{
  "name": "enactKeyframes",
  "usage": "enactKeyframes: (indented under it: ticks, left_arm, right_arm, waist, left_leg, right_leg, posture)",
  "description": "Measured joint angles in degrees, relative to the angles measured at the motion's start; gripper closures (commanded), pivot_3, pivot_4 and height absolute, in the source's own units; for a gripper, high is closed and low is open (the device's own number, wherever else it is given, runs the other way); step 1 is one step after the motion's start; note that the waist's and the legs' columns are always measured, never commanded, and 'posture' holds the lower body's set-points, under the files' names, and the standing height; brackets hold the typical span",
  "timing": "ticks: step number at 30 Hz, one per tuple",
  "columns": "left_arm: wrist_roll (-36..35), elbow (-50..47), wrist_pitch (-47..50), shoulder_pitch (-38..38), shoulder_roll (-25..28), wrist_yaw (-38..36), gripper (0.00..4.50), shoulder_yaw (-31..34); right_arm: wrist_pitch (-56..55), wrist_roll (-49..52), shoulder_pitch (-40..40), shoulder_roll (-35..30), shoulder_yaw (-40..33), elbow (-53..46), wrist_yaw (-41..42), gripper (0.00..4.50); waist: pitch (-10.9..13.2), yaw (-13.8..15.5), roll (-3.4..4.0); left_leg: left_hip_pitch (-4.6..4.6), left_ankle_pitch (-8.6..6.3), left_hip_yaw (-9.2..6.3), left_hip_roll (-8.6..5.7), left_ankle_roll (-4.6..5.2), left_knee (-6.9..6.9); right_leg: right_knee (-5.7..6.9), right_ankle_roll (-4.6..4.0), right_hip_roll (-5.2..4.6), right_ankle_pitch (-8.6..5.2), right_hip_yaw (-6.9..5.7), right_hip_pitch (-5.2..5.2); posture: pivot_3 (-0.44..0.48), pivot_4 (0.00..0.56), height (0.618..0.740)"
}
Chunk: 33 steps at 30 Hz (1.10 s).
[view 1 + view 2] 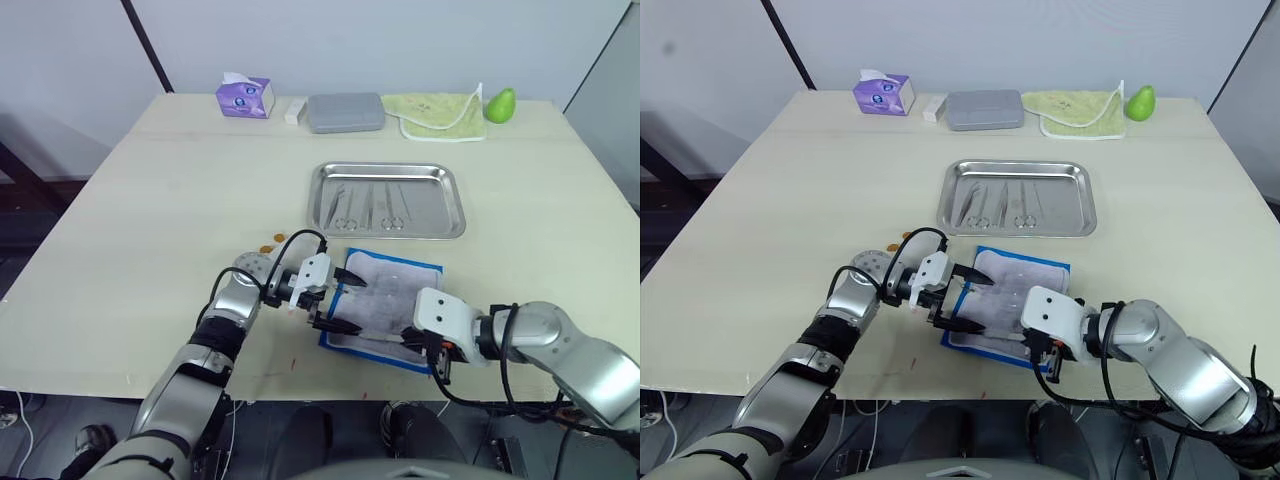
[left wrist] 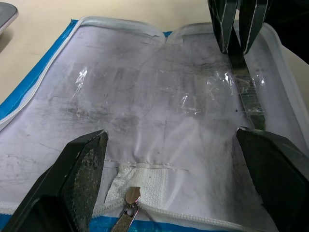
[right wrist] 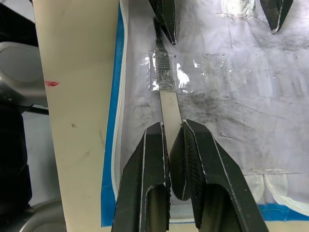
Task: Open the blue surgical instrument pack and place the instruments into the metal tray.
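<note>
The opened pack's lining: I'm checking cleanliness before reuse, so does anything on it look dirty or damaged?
Yes. The pale lining of the blue surgical instrument pack carries dark grey smudges and scuffs across most of its surface, and its clear plastic strip is crinkled near the instrument gripped by the right claw.

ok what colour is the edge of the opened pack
Bright blue edge on the pack, clearest in the left eye view.

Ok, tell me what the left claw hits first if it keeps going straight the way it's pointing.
Probably the right claw, which is pinching a thin metal tool straight ahead. The left claw hangs open over the open pack's grey lining; depth is unclear, so it might graze the lining first.
</note>
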Motion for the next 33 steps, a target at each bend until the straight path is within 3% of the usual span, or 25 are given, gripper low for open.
enactKeyframes:
  ticks: [12,18,25,30,33]
  left_arm:
    - [-0.06,-0.34,0.02,0.14,0.06,0.12,0.00,0.01]
    - [-0.06,-0.26,0.00,0.02,-0.01,0.19,0.00,-0.13]
    - [-0.06,-0.05,-0.04,-0.20,-0.09,0.17,0.00,-0.20]
    - [-0.06,0.31,-0.14,-0.25,-0.22,0.16,0.00,-0.18]
    - [-0.06,0.37,-0.16,-0.27,-0.23,0.19,0.00,-0.16]
  right_arm:
    - [3.55,4.60,-1.59,-4.65,-2.17,-2.52,-0.35,4.49]
    - [2.16,6.89,2.57,-9.65,-8.10,-4.12,1.04,4.49]
    - [-3.14,10.16,13.70,-18.21,-24.85,-4.93,7.01,4.49]
    - [-4.47,15.28,18.57,-18.22,-39.11,-4.67,12.77,4.49]
    - [-2.59,19.98,18.02,-13.39,-46.61,-4.30,11.59,4.49]
  waist:
    - [0.04,0.00,0.05]
    - [0.06,0.10,0.07]
    - [0.07,0.13,0.07]
    - [0.09,0.26,0.03]
    - [0.13,0.26,-0.04]
  left_leg:
    - [-0.12,0.00,0.00,-0.01,0.00,0.00]
    - [-0.19,0.00,-0.01,-0.01,0.00,0.00]
    - [-0.24,0.00,0.07,-0.02,0.00,0.01]
    - [-0.32,0.00,0.13,-0.02,0.00,0.03]
    - [-0.32,0.00,0.13,-0.02,0.00,0.03]
  right_leg:
    - [0.00,0.01,-0.02,0.00,-0.01,-0.12]
    - [0.00,0.02,-0.03,0.00,-0.04,-0.16]
    - [0.00,0.14,-0.02,-0.06,-0.05,-0.21]
    - [-0.01,0.13,-0.01,-0.05,-0.10,-0.23]
    - [0.00,0.11,0.00,-0.04,-0.12,-0.21]
  posture:
    - [0.000,0.150,0.736]
    - [0.000,0.150,0.736]
    - [0.000,0.150,0.736]
    - [0.000,0.150,0.736]
    - [0.000,0.150,0.736]
